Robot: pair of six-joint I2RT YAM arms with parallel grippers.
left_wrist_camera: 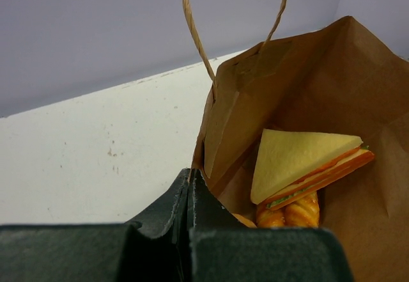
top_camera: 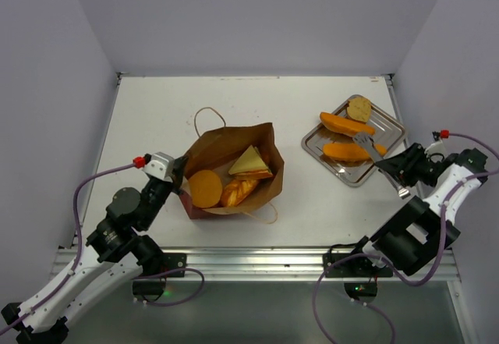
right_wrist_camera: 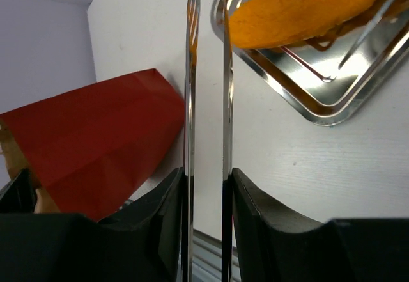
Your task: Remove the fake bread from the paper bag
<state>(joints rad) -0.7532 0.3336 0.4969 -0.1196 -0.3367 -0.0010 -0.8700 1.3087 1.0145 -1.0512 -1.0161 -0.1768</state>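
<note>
The paper bag [top_camera: 226, 145] lies open in the middle of the table, brown inside. In it are a triangular sandwich [top_camera: 249, 161], a round bun [top_camera: 206, 188] and a croissant [top_camera: 239, 191]. My left gripper [top_camera: 182, 174] is shut on the bag's left rim. The left wrist view shows the gripper [left_wrist_camera: 190, 174] pinching the rim, with the sandwich [left_wrist_camera: 300, 157] and croissant [left_wrist_camera: 291, 213] inside the bag [left_wrist_camera: 358, 77]. My right gripper [top_camera: 398, 168] holds metal tongs [top_camera: 366, 143], whose open tips reach over the silver tray [top_camera: 390, 129]. The right wrist view shows this gripper [right_wrist_camera: 208, 173] and the tongs [right_wrist_camera: 191, 103].
The tray holds two orange bread pieces [top_camera: 345, 123] [top_camera: 345, 152] and a small round bun [top_camera: 359, 108]. The bag's loop handles [top_camera: 209, 114] stick out from its rim. The bag's red outside [right_wrist_camera: 96, 135] shows in the right wrist view. Walls enclose the table on three sides.
</note>
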